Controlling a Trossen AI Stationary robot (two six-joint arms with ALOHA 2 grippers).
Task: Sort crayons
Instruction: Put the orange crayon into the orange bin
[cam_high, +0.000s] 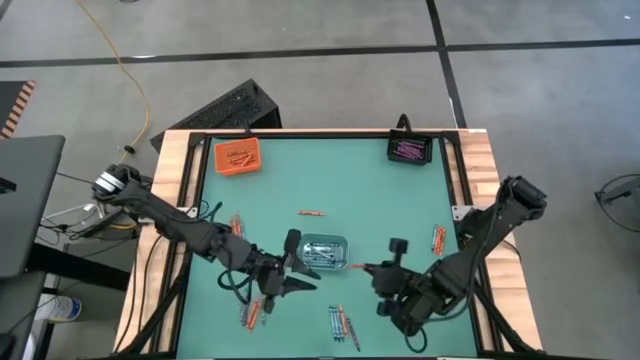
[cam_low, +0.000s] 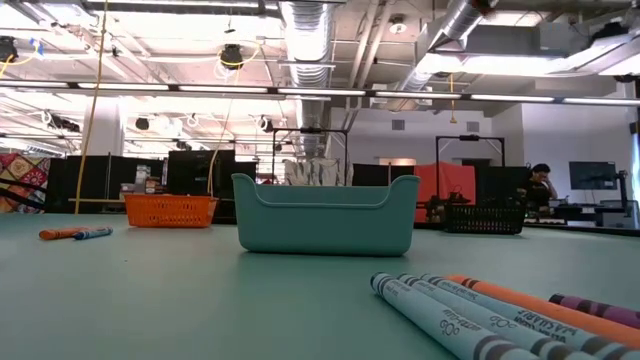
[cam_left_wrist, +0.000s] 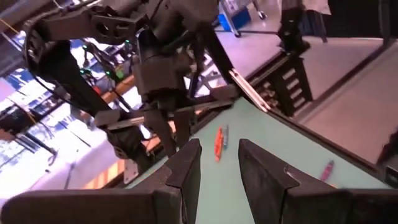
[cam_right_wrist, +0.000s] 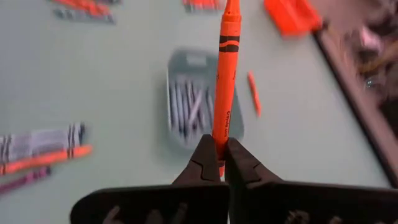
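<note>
The crayons lie loose on the green table in small groups: (cam_high: 342, 322), (cam_high: 250, 315), (cam_high: 236, 224), (cam_high: 311, 212), (cam_high: 438, 238). Grey-blue ones fill the teal-green tray (cam_high: 323, 250). My right gripper (cam_high: 373, 270) hangs just right of that tray, shut on an orange crayon (cam_right_wrist: 225, 74). My left gripper (cam_high: 303, 284) hovers at the tray's near left corner, open, its fingers (cam_left_wrist: 189, 168) apart with nothing between them. The low view shows neither gripper, but shows all three trays and some crayons (cam_low: 480, 310). My right gripper pinches the orange crayon by its near end (cam_right_wrist: 219, 142) between the two fingertips. The fingers slant down from the table's right side, and the crayon sticks straight out ahead of them, in line with them. It is lifted clear of the table, its free end (cam_high: 352, 266) toward the tray.
An orange tray (cam_high: 238, 157) with orange crayons sits at the far left corner, a black tray (cam_high: 408, 150) with purple ones at the far right. Wooden rails (cam_high: 480, 180) edge the table. A lone orange crayon lies on the green surface between the far trays and the middle tray.
</note>
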